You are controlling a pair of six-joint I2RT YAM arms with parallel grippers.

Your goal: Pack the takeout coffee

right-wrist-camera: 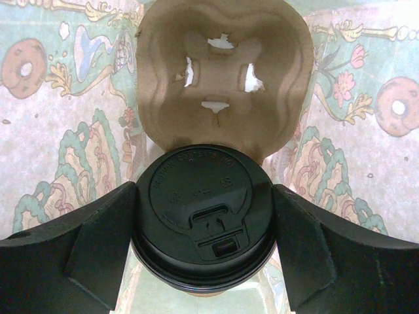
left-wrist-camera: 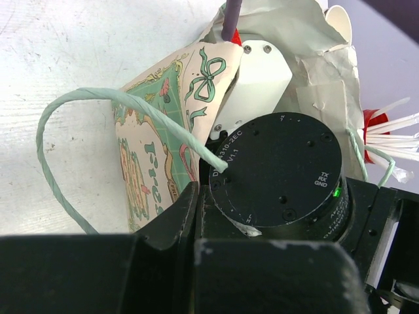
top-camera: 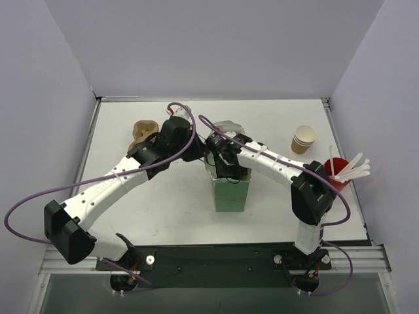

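The takeout coffee [right-wrist-camera: 203, 216] shows its round black lid from above, with a sliver of brown cup beneath. My right gripper [right-wrist-camera: 204, 226] is shut on it, one finger [right-wrist-camera: 98, 245] pressing each side of the lid. It hangs inside the green patterned paper bag [top-camera: 230, 196], over a tan pulp carrier [right-wrist-camera: 219, 72] lying lower in the bag. My left gripper [left-wrist-camera: 196, 199] is shut at the bag's top rim [left-wrist-camera: 163, 150], beside its green twine handle [left-wrist-camera: 98, 98]. In the top view both grippers meet at the bag's mouth [top-camera: 219, 171].
A second tan pulp carrier [top-camera: 143, 133] lies at the back left. A stack of paper cups [top-camera: 304, 139] and a red cup of white straws [top-camera: 337, 171] stand at the right. The right arm's wrist [left-wrist-camera: 281, 170] fills the space just beyond my left fingers.
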